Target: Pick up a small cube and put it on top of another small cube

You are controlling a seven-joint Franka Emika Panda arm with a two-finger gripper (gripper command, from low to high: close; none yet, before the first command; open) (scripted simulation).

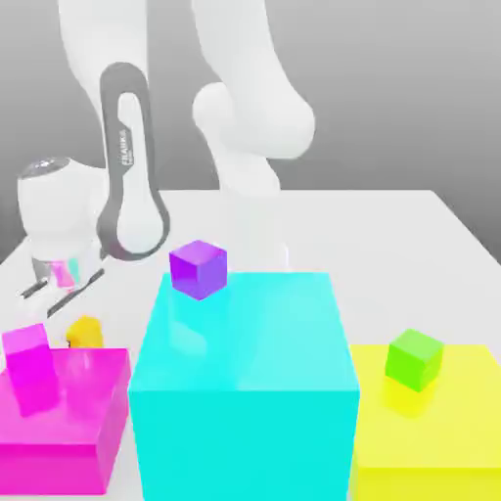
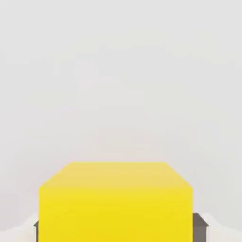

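Note:
The small yellow cube [image 1: 85, 331] rests on the white table, just behind the magenta block at the exterior view's left. My gripper [image 1: 70, 305] hangs low over it from the white hand. In the hand view the yellow cube [image 2: 116, 203] sits between my dark fingers [image 2: 200, 228], which press against its two sides, so the gripper is shut on it. Other small cubes stand on the big blocks: a magenta cube [image 1: 27, 350], a purple cube [image 1: 199, 268] and a green cube [image 1: 414, 357].
Three large blocks line the front of the white table [image 1: 391, 225]: a magenta block [image 1: 68, 431], a taller cyan block [image 1: 245, 382] and a flat yellow block [image 1: 431, 440]. The arm's links rise behind them.

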